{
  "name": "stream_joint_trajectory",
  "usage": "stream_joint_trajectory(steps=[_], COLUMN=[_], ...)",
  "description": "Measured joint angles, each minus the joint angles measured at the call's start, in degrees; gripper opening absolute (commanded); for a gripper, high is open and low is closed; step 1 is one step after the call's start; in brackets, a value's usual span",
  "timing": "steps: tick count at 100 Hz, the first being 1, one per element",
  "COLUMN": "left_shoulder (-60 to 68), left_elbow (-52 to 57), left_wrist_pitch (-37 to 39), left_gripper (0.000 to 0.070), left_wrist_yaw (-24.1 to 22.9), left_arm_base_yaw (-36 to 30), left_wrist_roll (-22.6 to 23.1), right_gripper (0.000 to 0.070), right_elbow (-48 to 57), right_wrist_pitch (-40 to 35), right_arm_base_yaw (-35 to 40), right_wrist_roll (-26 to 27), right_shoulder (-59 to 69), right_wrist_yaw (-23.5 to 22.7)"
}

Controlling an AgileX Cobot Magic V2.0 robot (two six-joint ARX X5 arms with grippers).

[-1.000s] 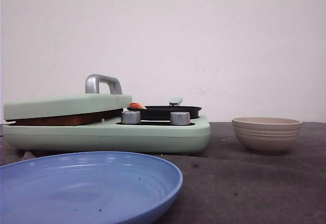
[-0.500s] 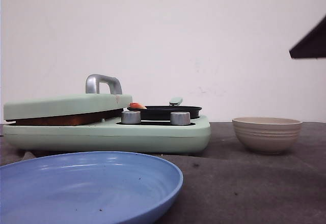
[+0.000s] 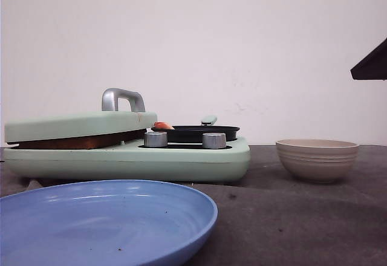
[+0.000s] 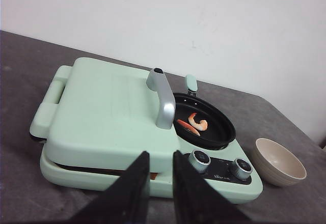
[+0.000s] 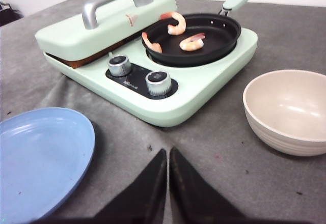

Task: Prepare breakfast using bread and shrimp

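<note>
— Right, where does the food sit?

— Three small orange-pink shrimp (image 5: 178, 23) lie inside the round black frying pan (image 5: 224, 43), which rests on the right half of the mint-green tabletop cooker (image 5: 204, 99). The bread (image 3: 78, 141) shows only as a brown edge under the closed mint-green hinged lid (image 4: 109, 117) with its silver handle (image 4: 164, 99). Two silver control knobs (image 5: 158, 82) sit on the cooker's front panel.

— And the end effectors?

— The left gripper (image 4: 161, 183) hovers in front of the cooker, its black fingers a narrow gap apart, holding nothing. The right gripper (image 5: 167, 183) hangs over the grey table (image 5: 214, 147), fingers nearly together, empty.

— Other items?

— A beige ribbed ceramic bowl (image 5: 285, 109) stands to the right of the cooker, apart from it. A shallow blue plate (image 5: 41, 155) lies in front of the cooker.
</note>
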Motion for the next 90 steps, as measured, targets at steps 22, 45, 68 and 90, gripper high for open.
stream_joint_trajectory(steps=[22,45,68,90], left_shoulder=[0.00,-0.07,-6.05,-6.21], left_elbow=[0.00,0.00,-4.02,-17.18], left_wrist_pitch=[0.00,-0.11,-1.16,10.34], left_gripper=[0.0000,0.0000,0.0000,0.0000], left_wrist_yaw=[0.00,0.00,-8.07,-7.43], left_arm_base_yaw=[0.00,0.00,3.02,8.13], left_wrist_roll=[-0.59,-0.59,3.76,14.64], right_gripper=[0.0000,0.0000,0.0000,0.0000], right_elbow=[0.00,0.00,0.00,0.00], right_wrist_pitch=[0.02,0.02,0.02,0.17], right_arm_base_yaw=[0.00,0.00,0.00,0.00], right_wrist_roll=[-0.02,-0.02,-0.02,-0.02], right_shoulder=[0.00,0.00,0.00,-0.11], right_wrist_yaw=[0.00,0.00,0.00,0.13])
